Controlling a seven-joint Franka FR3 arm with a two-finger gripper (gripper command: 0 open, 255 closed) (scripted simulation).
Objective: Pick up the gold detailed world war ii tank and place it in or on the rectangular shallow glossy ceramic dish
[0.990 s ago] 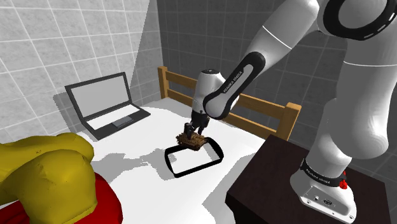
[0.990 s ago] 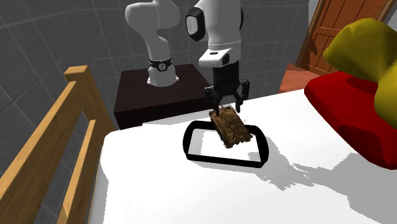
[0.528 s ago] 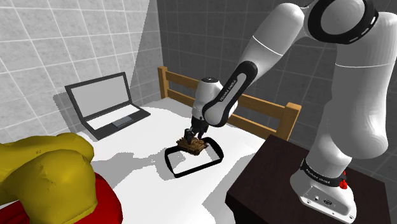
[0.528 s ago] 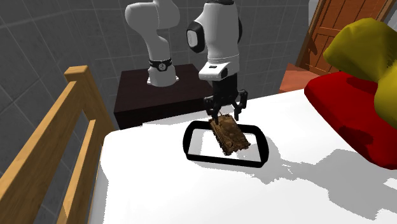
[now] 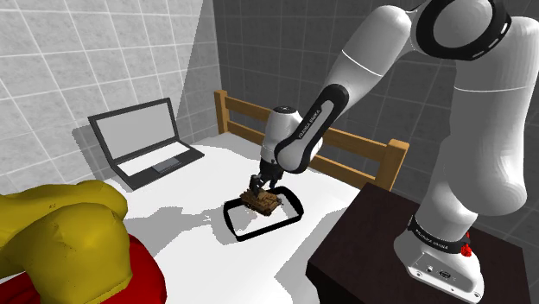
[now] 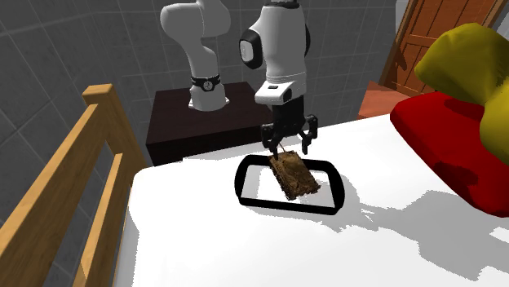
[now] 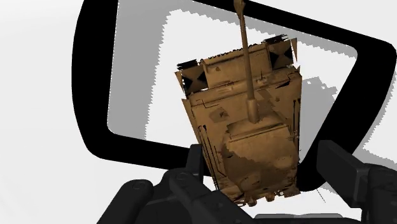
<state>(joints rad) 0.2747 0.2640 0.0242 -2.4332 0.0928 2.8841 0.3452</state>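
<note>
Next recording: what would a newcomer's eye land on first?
A brown toy tank lying in a black-rimmed dish on the white bed, with the black tool open over it. Next, the bulky red and yellow shape at the second exterior view's right edge.

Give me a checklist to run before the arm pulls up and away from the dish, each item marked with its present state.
1. Hull of the tank inside the black rim of the dish: ok.
2. Tank upright, turret and barrel on top: ok.
3. Gripper open, fingers apart on either side of the tank's rear: ok.
4. Both fingers off the hull: cannot tell. The wrist view shows a gap at one, while the other sits close against the tank's side.
5. Laptop well away from the dish: ok.
</note>
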